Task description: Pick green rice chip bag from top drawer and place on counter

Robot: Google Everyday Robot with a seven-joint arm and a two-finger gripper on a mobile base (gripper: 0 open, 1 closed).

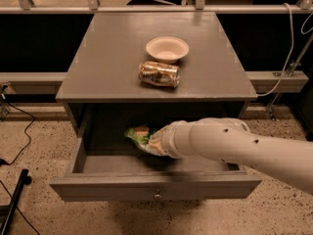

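Inside the drawer [156,187], about midway between its front and the counter's edge and a bit left of its middle, is the bag [137,132]. It is bright green and crinkly, with a round tan cake showing on it. My gripper [149,142] is inside the drawer too, right up against the bag's right end. My fat white arm [244,146] comes in over the drawer's right side and hides the tip. So I cannot tell if my gripper is open or closed, or if it has the bag. I think the bag may be a little way up off the drawer's floor, since I see a dark shadow lower down. I am not sure of that.

Some of the job looks done. The drawer is pulled out wide, and my gripper is at the bag.

Most of the job is left. The bag is not yet out of the drawer. I think I must have a good hold on it, lift it up past the drawer's front edge, and set it on the counter [107,58], the flat grey top right above the drawer. A can [159,74] lies on its side up there, above the drawer's middle. A bowl [167,48] sits just behind it, farther from the drawer. The grey top above the drawer's left side looks like a good spot for the bag.
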